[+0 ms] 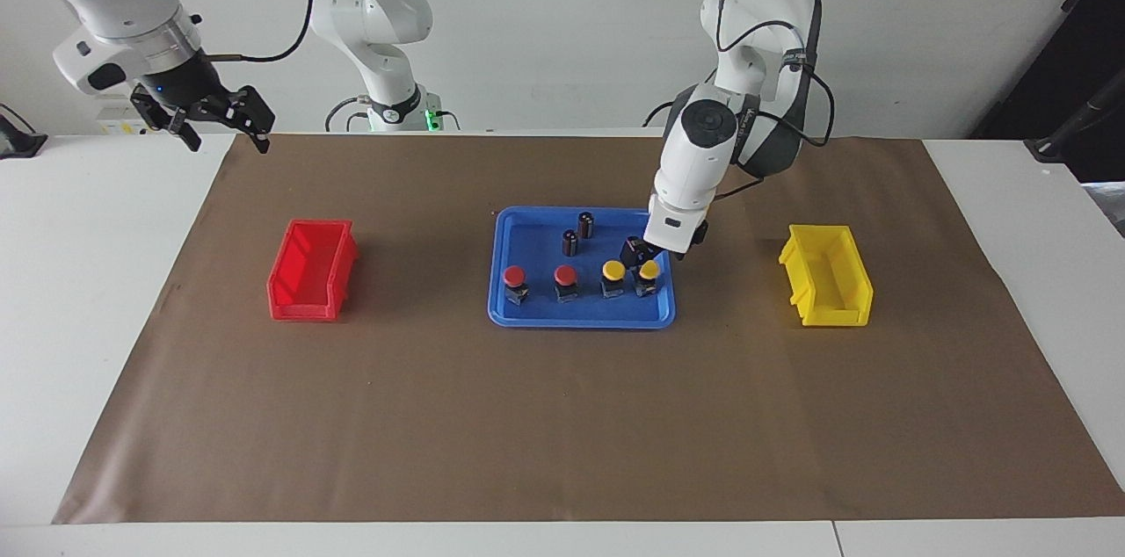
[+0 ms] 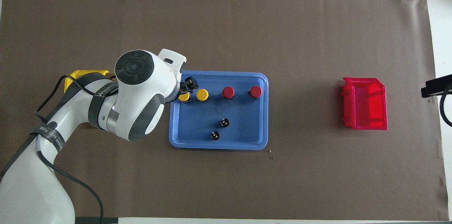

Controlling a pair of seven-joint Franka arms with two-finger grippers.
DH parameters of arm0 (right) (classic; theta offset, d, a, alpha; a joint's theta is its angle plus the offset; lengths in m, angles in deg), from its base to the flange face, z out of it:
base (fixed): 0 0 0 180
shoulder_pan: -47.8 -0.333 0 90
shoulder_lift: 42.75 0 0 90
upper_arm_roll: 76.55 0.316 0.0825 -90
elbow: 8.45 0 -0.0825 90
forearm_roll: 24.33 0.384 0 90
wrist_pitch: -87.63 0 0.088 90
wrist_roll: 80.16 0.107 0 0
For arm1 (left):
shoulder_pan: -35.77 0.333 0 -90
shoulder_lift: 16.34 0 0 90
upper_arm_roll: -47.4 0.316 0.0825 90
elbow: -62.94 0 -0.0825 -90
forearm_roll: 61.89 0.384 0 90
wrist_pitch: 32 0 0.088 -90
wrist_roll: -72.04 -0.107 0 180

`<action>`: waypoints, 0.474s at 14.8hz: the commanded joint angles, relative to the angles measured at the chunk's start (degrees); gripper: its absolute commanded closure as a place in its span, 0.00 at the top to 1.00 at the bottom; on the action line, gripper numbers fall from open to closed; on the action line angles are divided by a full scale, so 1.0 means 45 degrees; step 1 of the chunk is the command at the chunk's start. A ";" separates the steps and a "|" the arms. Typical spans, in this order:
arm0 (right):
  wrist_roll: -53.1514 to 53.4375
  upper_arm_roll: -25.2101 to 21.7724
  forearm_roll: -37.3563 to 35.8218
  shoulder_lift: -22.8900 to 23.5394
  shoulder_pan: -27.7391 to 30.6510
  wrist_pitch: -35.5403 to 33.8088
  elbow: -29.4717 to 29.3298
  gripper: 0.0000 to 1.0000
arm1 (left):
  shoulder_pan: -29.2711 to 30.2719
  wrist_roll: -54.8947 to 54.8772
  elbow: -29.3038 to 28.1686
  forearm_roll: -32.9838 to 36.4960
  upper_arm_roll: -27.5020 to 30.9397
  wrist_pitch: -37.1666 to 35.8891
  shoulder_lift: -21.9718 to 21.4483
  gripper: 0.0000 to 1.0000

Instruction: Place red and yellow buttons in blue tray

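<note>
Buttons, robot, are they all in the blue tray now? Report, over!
Left gripper open above end yellow button. Right gripper open, waiting. Four buttons in blue tray. Nothing blocking.

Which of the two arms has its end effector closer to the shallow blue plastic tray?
Left. The left end effector hangs over the shallow blue plastic tray; the right end effector waits above the table edge at the right arm's end.

My white table (image 1: pixel 79 293), brown paper mat (image 1: pixel 562 416) spread over it, mid-frame shallow blue plastic tray (image 1: pixel 510 227), red plastic bin (image 1: pixel 312 269) centre-left, yellow plastic bin (image 1: pixel 826 276) centre-right
</note>
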 commanded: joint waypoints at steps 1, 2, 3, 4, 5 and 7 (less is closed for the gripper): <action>-0.0203 0.0100 0.0027 -0.0067 0.0149 -0.0067 -0.0029 1.00 | 0.1073 -0.2217 0.1962 0.0012 0.0097 -0.3061 -0.0153 1.00; -0.0203 0.0100 0.0027 -0.0067 0.0149 -0.0067 -0.0029 1.00 | 0.1484 -0.3136 0.2645 -0.0046 0.0116 -0.3941 -0.0153 1.00; -0.0203 0.0100 0.0027 -0.0067 0.0130 -0.0067 -0.0049 1.00 | 0.1798 -0.3745 0.3155 -0.0047 0.0116 -0.4511 -0.0153 1.00; -0.0203 0.0100 0.0027 -0.0067 0.0149 -0.0067 -0.0049 1.00 | 0.2439 -0.4524 0.3585 -0.0047 0.0136 -0.4826 -0.0172 1.00; -0.0203 0.0100 0.0027 -0.0067 0.0149 -0.0067 -0.0030 1.00 | 0.2948 -0.5093 0.3802 -0.0047 0.0117 -0.5080 -0.0385 1.00; -0.0203 0.0100 0.0027 -0.0067 0.0149 -0.0067 -0.0030 1.00 | 0.4001 -0.5972 0.3843 0.0051 0.0136 -0.5452 -0.1066 1.00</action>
